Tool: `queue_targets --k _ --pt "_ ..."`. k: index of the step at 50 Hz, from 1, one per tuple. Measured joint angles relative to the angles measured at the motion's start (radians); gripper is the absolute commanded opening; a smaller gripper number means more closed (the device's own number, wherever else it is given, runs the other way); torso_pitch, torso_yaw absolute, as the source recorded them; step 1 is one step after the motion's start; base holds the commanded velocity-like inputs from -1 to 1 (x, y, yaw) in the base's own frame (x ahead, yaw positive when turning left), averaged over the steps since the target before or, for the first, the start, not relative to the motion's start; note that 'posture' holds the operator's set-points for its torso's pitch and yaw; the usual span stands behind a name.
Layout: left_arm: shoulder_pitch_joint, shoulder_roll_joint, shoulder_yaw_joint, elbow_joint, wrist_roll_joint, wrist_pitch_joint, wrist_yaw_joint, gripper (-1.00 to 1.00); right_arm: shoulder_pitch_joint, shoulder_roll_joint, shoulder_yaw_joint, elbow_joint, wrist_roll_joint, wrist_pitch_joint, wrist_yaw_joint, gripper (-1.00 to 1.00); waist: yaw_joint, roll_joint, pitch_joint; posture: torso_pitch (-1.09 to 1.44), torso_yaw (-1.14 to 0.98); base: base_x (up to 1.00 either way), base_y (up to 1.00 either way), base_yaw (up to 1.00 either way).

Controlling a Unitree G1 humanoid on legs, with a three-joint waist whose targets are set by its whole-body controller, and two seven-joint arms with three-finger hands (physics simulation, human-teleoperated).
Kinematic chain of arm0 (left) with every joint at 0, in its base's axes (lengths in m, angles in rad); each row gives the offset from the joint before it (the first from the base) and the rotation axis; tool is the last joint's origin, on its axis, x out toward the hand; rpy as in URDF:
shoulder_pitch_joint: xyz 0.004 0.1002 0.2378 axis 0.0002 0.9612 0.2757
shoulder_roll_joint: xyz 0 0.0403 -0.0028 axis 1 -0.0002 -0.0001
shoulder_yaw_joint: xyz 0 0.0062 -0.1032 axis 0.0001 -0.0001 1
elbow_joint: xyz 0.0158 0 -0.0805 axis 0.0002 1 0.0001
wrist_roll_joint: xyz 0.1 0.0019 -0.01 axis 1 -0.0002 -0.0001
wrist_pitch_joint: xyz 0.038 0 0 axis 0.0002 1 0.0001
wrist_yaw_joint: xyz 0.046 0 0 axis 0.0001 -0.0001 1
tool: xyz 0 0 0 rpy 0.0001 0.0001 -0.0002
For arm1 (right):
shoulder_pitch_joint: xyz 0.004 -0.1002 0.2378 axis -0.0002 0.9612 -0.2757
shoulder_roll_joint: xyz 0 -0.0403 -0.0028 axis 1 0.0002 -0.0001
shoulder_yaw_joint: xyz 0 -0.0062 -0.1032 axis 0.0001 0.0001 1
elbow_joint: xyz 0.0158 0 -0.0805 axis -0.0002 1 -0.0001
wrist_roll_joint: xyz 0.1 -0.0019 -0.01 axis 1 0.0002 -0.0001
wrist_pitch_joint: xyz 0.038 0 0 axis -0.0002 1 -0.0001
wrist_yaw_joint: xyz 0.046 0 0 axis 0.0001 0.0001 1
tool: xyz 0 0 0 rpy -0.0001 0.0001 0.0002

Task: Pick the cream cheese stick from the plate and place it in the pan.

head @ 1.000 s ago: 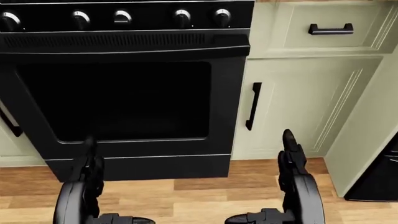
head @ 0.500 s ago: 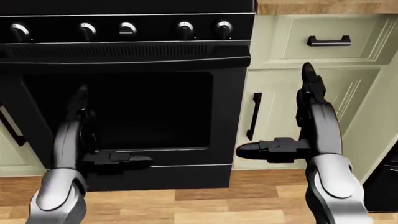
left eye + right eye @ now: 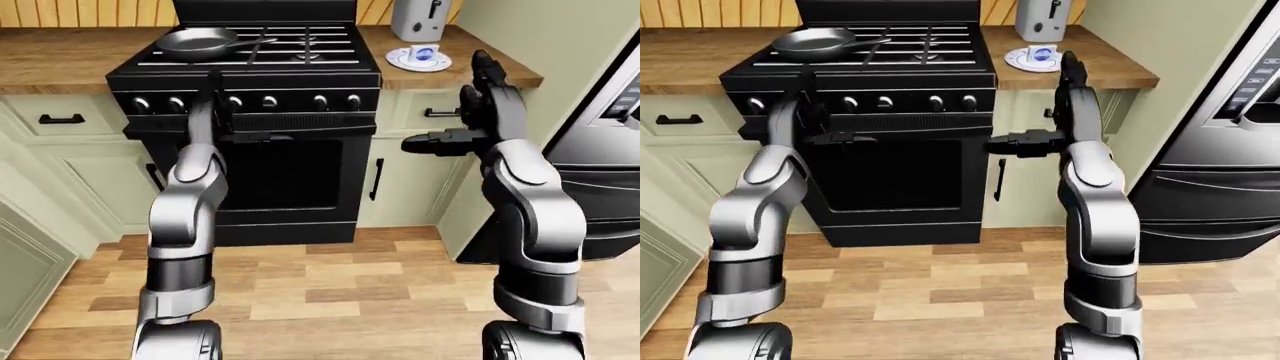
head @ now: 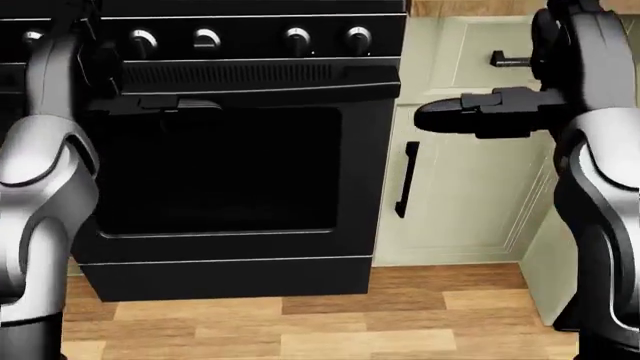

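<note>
I'm standing on the wooden floor (image 3: 330, 292), squared up to the black stove (image 3: 250, 142), which fills the middle of the left-eye view, its dark oven door below a row of knobs (image 3: 270, 101). To its right a steel fridge (image 3: 1220, 150) runs down the right edge of the right-eye view. Pale green cabinets (image 3: 410, 180) flank the stove under a wooden worktop (image 3: 60, 64).

Both my arms are up in front of the stove. My left hand (image 3: 215, 101) sits against the knob panel with its fingers pointing up and the thumb out sideways — spread, gripping nothing. My right hand (image 3: 480, 97) is raised beside the drawer right of the stove, fingers straight up and thumb jutting left, likewise spread and empty.

The pan (image 3: 195, 43) rests on the stove's top-left burner, handle pointing right. A grey toaster (image 3: 1038, 19) stands at the far edge of the worktop right of the stove, and just below it lies the plate (image 3: 418, 58) near that worktop's near edge. Something small lies on it — the cream cheese stick (image 3: 424, 52), too small to make out clearly.
</note>
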Motion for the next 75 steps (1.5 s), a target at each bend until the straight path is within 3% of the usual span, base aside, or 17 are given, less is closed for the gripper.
queue_targets --k 5,11,22,28,31,33,37,41,44,47,50,54,58,64,71,73,75 --pt "0.004 0.015 -0.001 -0.042 -0.009 0.020 0.008 1.00 -0.053 -0.042 -0.037 -0.103 0.048 0.088 -0.015 1.00 0.000 -0.001 0.002 0.00 0.00 0.00 0.00 0.00" --pt "-0.024 0.031 0.028 -0.158 -0.051 0.132 0.031 1.00 -0.084 -0.061 -0.027 -0.182 0.078 0.174 -0.033 1.00 -0.001 -0.006 0.012 0.00 0.00 0.00 0.00 0.00" --pt "-0.046 0.065 0.041 -0.209 -0.101 0.168 0.060 1.00 -0.104 -0.072 -0.024 -0.239 0.106 0.216 -0.026 1.00 -0.001 -0.012 0.010 0.00 0.00 0.13 0.00 0.00" --pt "-0.047 0.056 0.014 -0.209 -0.119 0.177 0.053 1.00 -0.100 -0.078 -0.047 -0.228 0.107 0.228 -0.038 1.00 -0.013 0.020 0.013 0.00 0.00 0.15 0.00 0.00" --pt "-0.048 0.059 0.016 -0.207 -0.121 0.181 0.051 1.00 -0.112 -0.080 -0.042 -0.228 0.110 0.231 -0.042 1.00 -0.011 0.062 0.015 0.00 0.00 0.15 0.00 0.00" --pt "-0.040 0.066 0.030 -0.206 -0.118 0.178 0.053 1.00 -0.108 -0.070 -0.027 -0.237 0.116 0.226 -0.041 1.00 -0.002 0.045 0.022 0.00 0.00 0.15 0.00 0.00" --pt "-0.037 0.071 0.044 -0.194 -0.108 0.185 0.064 1.00 -0.105 -0.069 -0.014 -0.230 0.132 0.235 -0.034 1.00 0.001 0.047 0.009 0.00 0.00 0.15 0.00 0.00" --pt "-0.047 0.073 0.041 -0.214 -0.111 0.180 0.063 1.00 -0.111 -0.076 -0.028 -0.241 0.130 0.231 -0.039 1.00 0.006 0.005 0.010 0.00 0.00 0.14 0.00 0.00" --pt "-0.052 0.075 0.039 -0.208 -0.111 0.168 0.061 1.00 -0.119 -0.081 -0.031 -0.247 0.132 0.230 -0.041 1.00 0.011 -0.049 0.003 0.00 0.00 0.15 0.00 0.00" --pt "-0.039 0.060 0.019 -0.201 -0.116 0.173 0.057 1.00 -0.099 -0.085 -0.046 -0.241 0.129 0.232 -0.047 1.00 -0.009 -0.040 0.020 0.00 0.00 0.15 0.00 0.00" --pt "-0.037 0.058 0.011 -0.186 -0.122 0.183 0.051 1.00 -0.101 -0.086 -0.046 -0.229 0.127 0.242 -0.052 1.00 -0.010 -0.031 0.016 0.00 0.00 0.15 0.00 0.00" --pt "-0.048 0.064 0.026 -0.199 -0.119 0.178 0.054 1.00 -0.109 -0.087 -0.041 -0.242 0.133 0.235 -0.050 1.00 -0.009 0.015 0.023 0.00 0.00 0.15 0.00 0.00" --pt "-0.055 0.073 0.032 -0.203 -0.117 0.166 0.055 1.00 -0.113 -0.084 -0.038 -0.241 0.135 0.228 -0.050 1.00 -0.012 0.073 0.009 0.00 0.00 0.15 0.00 0.00" --pt "-0.040 0.076 0.046 -0.190 -0.114 0.191 0.067 1.00 -0.103 -0.077 -0.019 -0.230 0.150 0.241 -0.040 1.00 0.003 0.041 0.012 0.00 0.00 0.17 0.00 0.00" --pt "-0.055 0.077 0.042 -0.200 -0.118 0.170 0.062 1.00 -0.116 -0.084 -0.028 -0.244 0.145 0.223 -0.045 1.00 0.010 -0.055 0.003 0.00 0.00 0.17 0.00 0.00" --pt "-0.045 0.065 0.027 -0.196 -0.121 0.168 0.059 1.00 -0.104 -0.086 -0.038 -0.238 0.141 0.223 -0.047 1.00 -0.002 -0.037 0.014 0.00 0.00 0.17 0.00 0.00" --pt "-0.041 0.063 0.014 -0.187 -0.128 0.177 0.053 1.00 -0.096 -0.086 -0.044 -0.226 0.136 0.233 -0.051 1.00 -0.007 -0.039 0.017 0.00 0.00 0.17 0.00 0.00"
